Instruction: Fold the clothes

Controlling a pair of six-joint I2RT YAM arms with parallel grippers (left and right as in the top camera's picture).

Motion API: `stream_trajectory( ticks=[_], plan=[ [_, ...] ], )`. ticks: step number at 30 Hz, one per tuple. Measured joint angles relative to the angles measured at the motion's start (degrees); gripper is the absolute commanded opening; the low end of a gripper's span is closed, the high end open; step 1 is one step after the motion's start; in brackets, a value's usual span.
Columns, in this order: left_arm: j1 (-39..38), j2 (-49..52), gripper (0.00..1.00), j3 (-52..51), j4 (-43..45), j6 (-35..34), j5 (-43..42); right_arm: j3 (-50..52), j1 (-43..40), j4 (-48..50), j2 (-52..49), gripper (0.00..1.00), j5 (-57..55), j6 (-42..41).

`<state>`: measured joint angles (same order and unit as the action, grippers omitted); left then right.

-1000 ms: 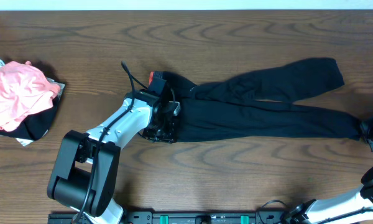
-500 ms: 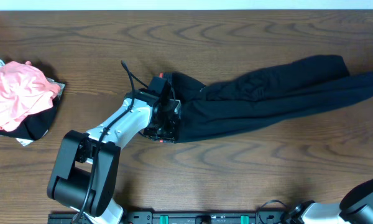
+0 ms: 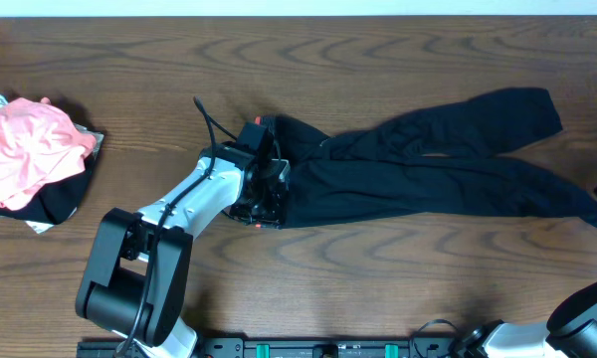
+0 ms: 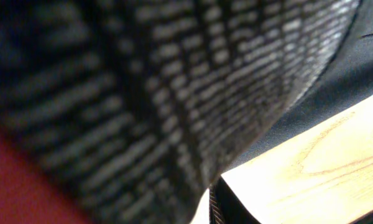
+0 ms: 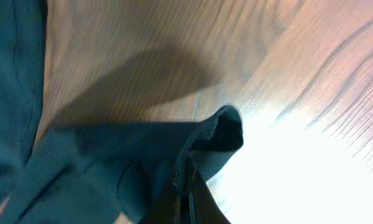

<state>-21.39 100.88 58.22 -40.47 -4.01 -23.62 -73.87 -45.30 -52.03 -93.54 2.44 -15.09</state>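
Obs: black trousers (image 3: 418,184) on desk (image 3: 378,60), long axis running from left hand (image 3: 264,194) at waistband to right hand (image 5: 188,177) at 1 raised leg cuff. Right hand pinched closed on that cuff; left hand's opening unknown, cloth fills its camera. Bare wood around both; pink pile (image 3: 25,149) well outboard of left hand

The overhead view looks straight down from high up, taking in the brown wooden table (image 3: 378,60) and the long black cloth trousers (image 3: 418,179) from waist to cuffs. The left wrist view sits hard against the trousers' waist end (image 4: 174,81), so near that the weave blurs, with a sliver of table (image 4: 323,155) lower right. The right wrist view faces down, close over one cuff (image 5: 217,134) and the table (image 5: 143,37) beside it. All three share the trousers.
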Motion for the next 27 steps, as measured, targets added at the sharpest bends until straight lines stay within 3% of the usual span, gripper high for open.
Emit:
stream_trajectory(
  ticks=[7, 9, 11, 13, 19, 27],
  plan=[
    [0.0, 0.0, 0.21, 0.0, 0.02, 0.0, 0.0, 0.11, 0.0, 12.17, -0.02, 0.02, -2.1, -0.42],
    [0.0, 0.0, 0.21, 0.0, 0.0, 0.0, 0.0, 0.11, -0.02, 13.57, -0.04, 0.07, -2.27, -0.48],
    [0.0, 0.0, 0.21, 0.0, 0.0, -0.02, 0.0, 0.11, 0.0, 13.64, -0.37, 0.18, -2.34, -0.76],
    [0.0, 0.0, 0.21, 0.0, 0.0, -0.02, 0.0, 0.11, -0.02, 12.5, -1.31, 0.2, -2.69, -0.87],
    [0.0, 0.0, 0.21, 0.0, 0.0, -0.02, 0.0, 2.73, -0.22, 6.67, -5.16, 0.21, -5.97, -1.31],
    [0.0, 0.0, 0.22, 0.0, 0.0, -0.02, 0.0, 3.87, -1.4, 7.15, -5.9, 0.17, -5.57, -3.3]
  ],
)
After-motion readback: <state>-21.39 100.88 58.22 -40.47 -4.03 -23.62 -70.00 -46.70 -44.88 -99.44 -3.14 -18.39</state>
